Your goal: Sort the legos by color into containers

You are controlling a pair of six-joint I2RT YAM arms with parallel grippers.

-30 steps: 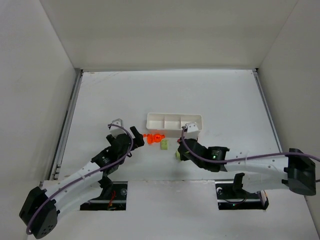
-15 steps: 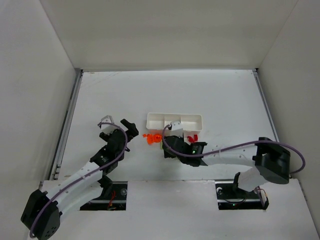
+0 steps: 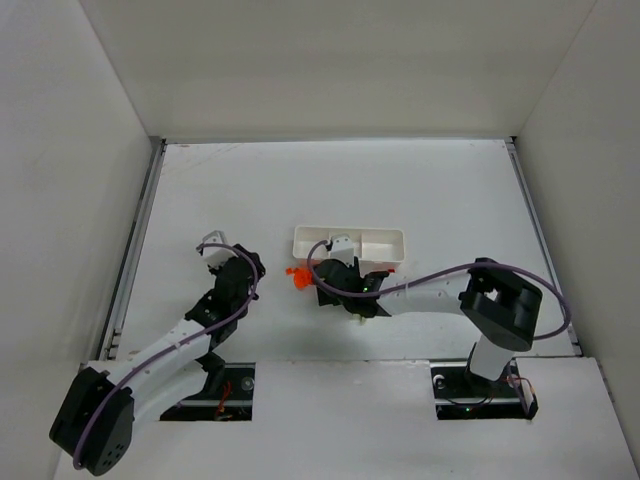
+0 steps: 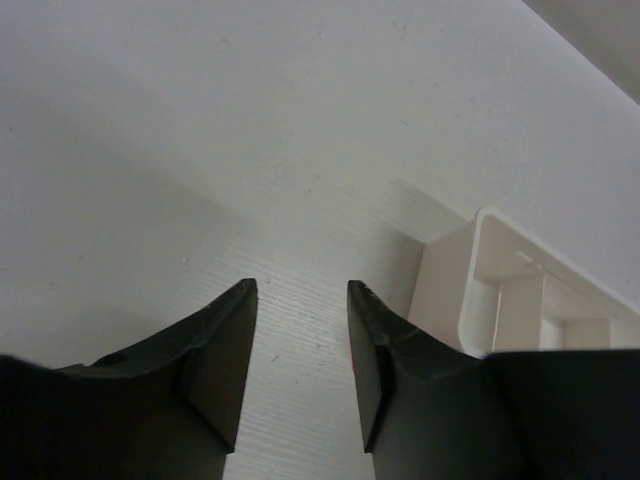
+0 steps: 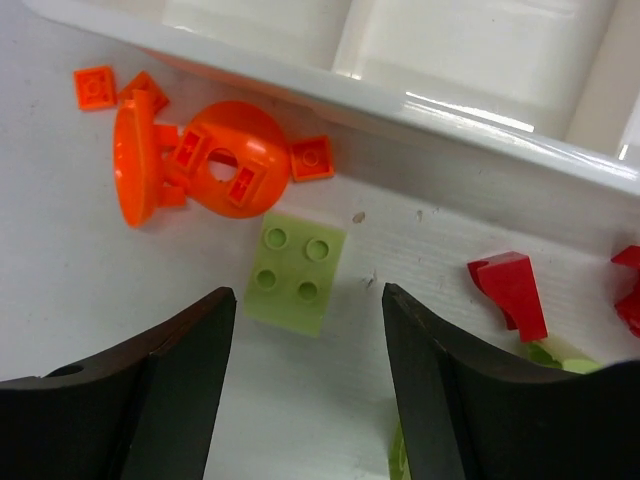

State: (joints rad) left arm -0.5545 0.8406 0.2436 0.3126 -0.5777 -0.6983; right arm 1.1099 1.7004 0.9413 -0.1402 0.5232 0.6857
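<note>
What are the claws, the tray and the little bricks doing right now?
green brick: flat on table, studs up, loose.
orange legos: bunched on table, outside tray.
red legos: on table, outside tray.
tray: upright, visible compartments look empty.
left claw: open, empty.
right claw: open, empty, above the green brick.

Nothing legible shows in any view: no text, label, brand mark or number on the white tray (image 5: 450, 112), the orange, red and yellow-green legos (image 5: 297, 272), or the table (image 3: 400, 180) (the studs look plain, though too blurred to be sure).
</note>
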